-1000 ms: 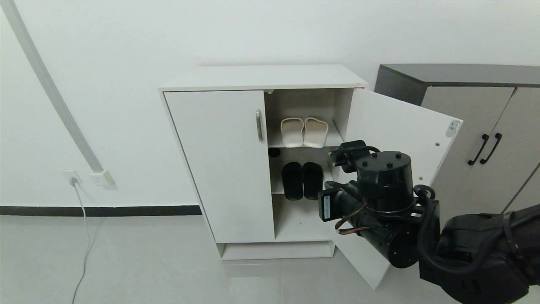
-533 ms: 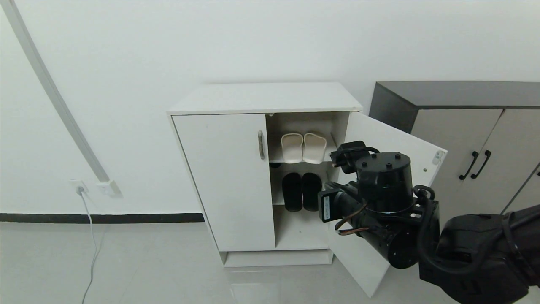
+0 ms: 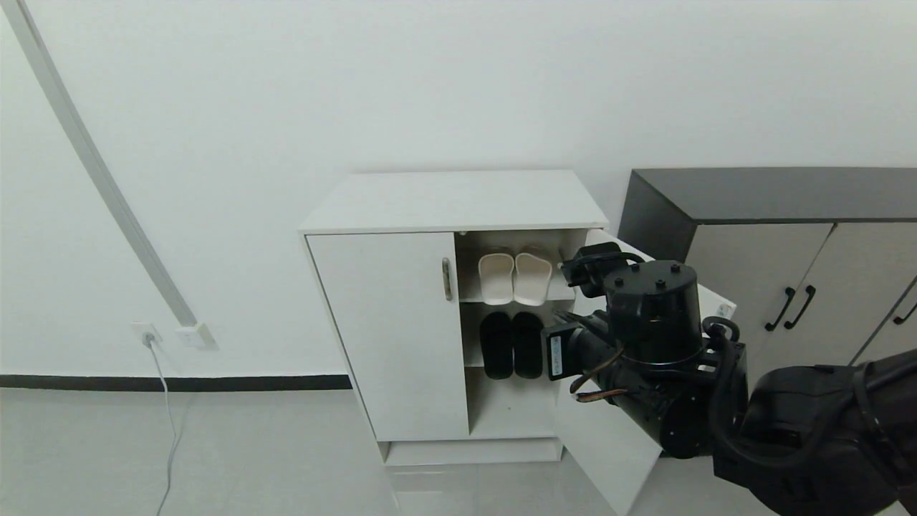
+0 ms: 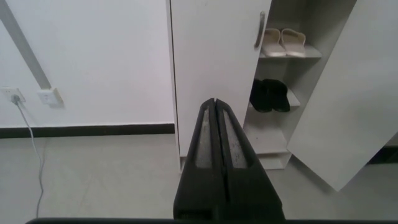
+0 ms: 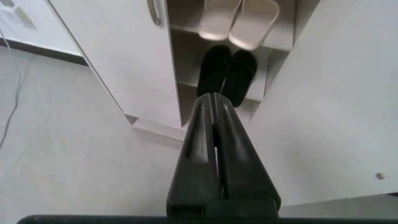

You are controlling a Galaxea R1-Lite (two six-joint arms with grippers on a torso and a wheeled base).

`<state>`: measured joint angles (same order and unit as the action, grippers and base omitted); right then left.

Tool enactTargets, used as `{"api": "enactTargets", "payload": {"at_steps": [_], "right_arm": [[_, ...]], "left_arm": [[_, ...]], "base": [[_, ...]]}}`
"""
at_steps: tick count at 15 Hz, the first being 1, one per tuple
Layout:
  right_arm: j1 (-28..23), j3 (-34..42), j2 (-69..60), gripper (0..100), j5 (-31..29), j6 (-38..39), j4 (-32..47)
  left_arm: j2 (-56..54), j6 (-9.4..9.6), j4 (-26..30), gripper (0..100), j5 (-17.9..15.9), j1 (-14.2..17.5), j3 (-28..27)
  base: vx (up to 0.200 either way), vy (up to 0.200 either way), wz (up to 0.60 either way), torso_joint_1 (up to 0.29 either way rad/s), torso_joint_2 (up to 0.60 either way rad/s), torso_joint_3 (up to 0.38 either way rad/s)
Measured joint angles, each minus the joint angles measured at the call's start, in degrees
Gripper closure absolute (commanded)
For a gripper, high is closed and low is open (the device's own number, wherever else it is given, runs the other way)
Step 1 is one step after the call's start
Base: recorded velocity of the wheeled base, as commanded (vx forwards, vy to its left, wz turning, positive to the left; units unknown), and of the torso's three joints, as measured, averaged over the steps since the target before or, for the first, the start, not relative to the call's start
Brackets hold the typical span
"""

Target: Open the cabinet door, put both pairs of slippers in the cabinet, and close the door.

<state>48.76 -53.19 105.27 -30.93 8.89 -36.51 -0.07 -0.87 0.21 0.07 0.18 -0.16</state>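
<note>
Pale floor (image 4: 93, 174) below: left fingers (image 4: 204, 143) and right fingers (image 5: 200, 137) pressed together, right arm (image 3: 652, 315) seemingly beside cabinet door (image 3: 609, 459).

Right cabinet door (image 3: 609, 459) open; white slippers (image 3: 514, 278) above black slippers (image 3: 511, 344) (separate shelves).

The cabinet (image 3: 387, 337) is seen from above, mid-frame, in the head view. It is shared, from lower down, by both wrist views.

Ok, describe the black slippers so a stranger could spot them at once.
Find the white cabinet against the wall, its right door open. The black slippers sit on the second shelf inside, right under the cream slippers. They are the only dark pair.
</note>
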Motion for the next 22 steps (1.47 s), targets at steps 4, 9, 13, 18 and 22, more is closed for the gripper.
{"api": "enactTargets", "payload": {"at_steps": [4, 9, 13, 18, 22], "right_arm": [[0.0, 0.3, 0.0, 100, 0.0, -0.5, 0.0], [0.0, 0.4, 0.0, 100, 0.0, -0.6, 0.0], [0.0, 0.6, 0.0, 100, 0.0, -0.6, -0.1], [0.0, 0.8, 0.0, 100, 0.0, -0.7, -0.2], [0.0, 1.0, 0.0, 100, 0.0, -0.7, -0.1]], "left_arm": [[0.0, 0.0, 0.0, 100, 0.0, 0.0, 0.0], [0.0, 0.0, 0.0, 100, 0.0, 0.0, 0.0], [0.0, -0.04, 0.0, 100, 0.0, 0.0, 0.0], [0.0, 0.0, 0.0, 100, 0.0, 0.0, 0.0], [0.0, 0.0, 0.0, 100, 0.0, 0.0, 0.0]], "base": [[0.0, 0.0, 0.0, 0.239, -0.57, -0.329], [0.0, 0.0, 0.0, 0.252, -0.55, -0.306], [0.0, 0.0, 0.0, 0.182, -0.39, -0.212], [0.0, 0.0, 0.0, 0.136, -0.29, -0.154], [0.0, 0.0, 0.0, 0.0, 0.0, 0.0]]}}
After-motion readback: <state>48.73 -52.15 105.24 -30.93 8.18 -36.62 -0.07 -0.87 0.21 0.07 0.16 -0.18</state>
